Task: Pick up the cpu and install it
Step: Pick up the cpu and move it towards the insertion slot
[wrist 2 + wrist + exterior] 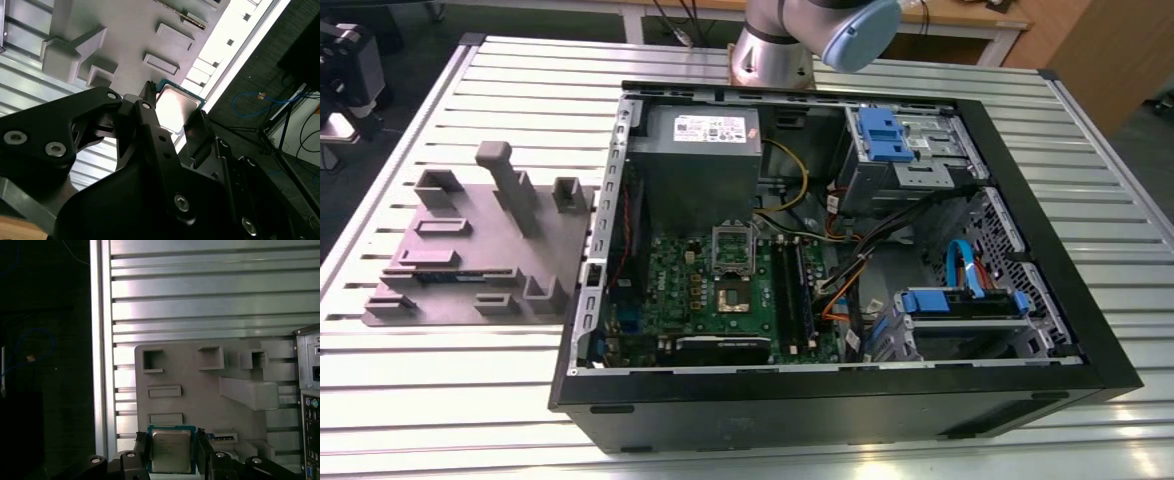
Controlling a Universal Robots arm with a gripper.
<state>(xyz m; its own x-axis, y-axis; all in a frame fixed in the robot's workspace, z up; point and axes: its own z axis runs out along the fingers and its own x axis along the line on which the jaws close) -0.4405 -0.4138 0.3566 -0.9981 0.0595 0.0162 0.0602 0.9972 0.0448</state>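
The cpu (171, 450) is pinched edge-on between the black jaws, metal top showing in both wrist views, with the grey tray (200, 390) and ribbed tabletop (200, 290) behind it. The exterior view adds the open computer case (854, 385) beside that tray, its green motherboard (674, 290) exposed.

Saw a silvery metal top, smooth with a dull sheen, on the cpu (171, 450), edged in green board. Noted matt black fingers (142, 450) on the gripper (171, 446), hard-looking, set with bright metal screws. Found the holder (200, 395) in matt grey plastic, faintly grainy. Marked the table (454, 400) as ribbed bare aluminium, glossy where lit. Took the computer case (854, 400) for black painted sheet metal, satin, with smooth blue plastic latches (881, 135) inside.
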